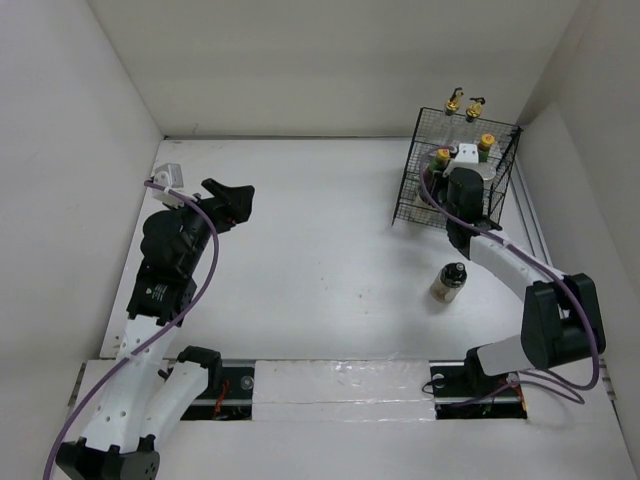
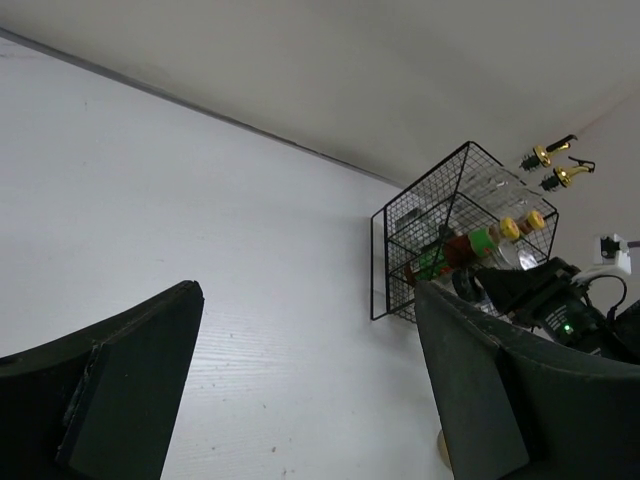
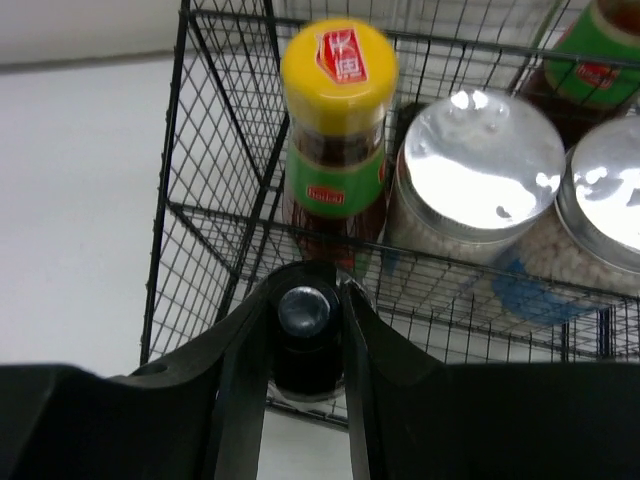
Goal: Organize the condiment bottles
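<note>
I count two tall gold-spouted bottles (image 1: 455, 101) (image 1: 475, 105), two yellow-capped green-labelled bottles (image 3: 338, 130) (image 3: 600, 50) and two silver-lidded jars (image 3: 480, 165) (image 3: 612, 195). There is one small dark-topped bottle (image 3: 305, 320), the one between the right fingers (image 3: 240, 380), and one black-lidded jar (image 1: 449, 282) standing on the table (image 1: 320, 250). I also see one black wire basket (image 1: 408, 195) and two arms (image 1: 170, 260) (image 1: 510, 265).

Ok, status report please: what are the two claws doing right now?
Left gripper open, empty. Right gripper shut on small dark bottle at basket. One jar out on table. Nothing blocking.
</note>
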You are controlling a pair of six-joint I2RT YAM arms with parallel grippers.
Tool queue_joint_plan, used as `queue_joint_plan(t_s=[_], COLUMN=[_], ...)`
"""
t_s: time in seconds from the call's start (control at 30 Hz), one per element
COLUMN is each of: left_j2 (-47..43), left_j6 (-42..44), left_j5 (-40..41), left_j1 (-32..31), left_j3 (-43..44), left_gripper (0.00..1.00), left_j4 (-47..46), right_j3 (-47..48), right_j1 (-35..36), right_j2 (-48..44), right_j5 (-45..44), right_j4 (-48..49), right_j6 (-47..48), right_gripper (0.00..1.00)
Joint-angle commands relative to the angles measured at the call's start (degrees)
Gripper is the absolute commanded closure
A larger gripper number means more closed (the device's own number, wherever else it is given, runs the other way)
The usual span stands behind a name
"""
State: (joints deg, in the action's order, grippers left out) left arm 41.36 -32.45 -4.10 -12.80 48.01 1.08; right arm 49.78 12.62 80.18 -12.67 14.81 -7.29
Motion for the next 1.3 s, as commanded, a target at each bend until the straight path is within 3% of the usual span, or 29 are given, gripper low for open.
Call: queue_joint_plan(t_s=[0.0, 0.07, 0.23, 0.37, 0.53, 0.63, 0.7, 0.87, 1.07, 1.27], left_j2=[0.03, 0.03, 0.03, 0.82, 0.82, 1.35, 1.35, 2.49, 1.44, 1.44], left_j6=[0.28, 0.28, 0.28, 0.28, 0.28, 0.28, 0.28, -0.25, -0.25, -0.25], left_j5=[-0.91, -1.44, -1.44, -1.44, -2.14, -2.14, -2.14, -3.45, -3.46, -3.46], left_j1=[-0.21, -0.21, -0.21, -0.21, -0.21, -0.21, -0.21, -0.21, -0.21, -0.21], left_j3=[0.42, 0.42, 0.42, 0.42, 0.42, 0.42, 0.42, 0.42, 0.42, 0.42], left_gripper=[0.17, 0.16, 0.16, 0.16, 0.16, 0.16, 0.16, 0.16, 0.16, 0.16], left_j4=[-3.02, -3.63, -3.63, -3.63, -4.16, -4.16, -4.16, -4.68, -4.69, -4.69], right_j3=[2.95, 3.66, 3.66, 0.68, -6.08, -10.83, -11.46, -15.50, -14.89, -12.69], right_j1=[-0.05, -0.05, -0.05, 1.18, 4.68, 5.75, 6.36, 6.98, 6.98, 9.52], right_j2=[1.54, 2.17, -1.15, -8.10, -18.20, -24.62, -29.61, -37.90, -38.52, -37.29], right_j5=[0.45, 0.45, 0.98, -1.21, -9.82, -17.61, -19.76, -15.48, -14.23, -11.77], right_j4=[0.31, -0.57, -1.89, -3.12, -8.91, -17.59, -29.09, -39.59, -46.88, -51.80], right_j6=[-0.18, -0.18, -0.71, -1.23, -5.00, -9.92, -13.96, -18.98, -22.77, -24.87], right_gripper=[0.72, 0.66, 0.26, 0.16, 0.18, 0.23, 0.25, 0.27, 0.28, 0.45])
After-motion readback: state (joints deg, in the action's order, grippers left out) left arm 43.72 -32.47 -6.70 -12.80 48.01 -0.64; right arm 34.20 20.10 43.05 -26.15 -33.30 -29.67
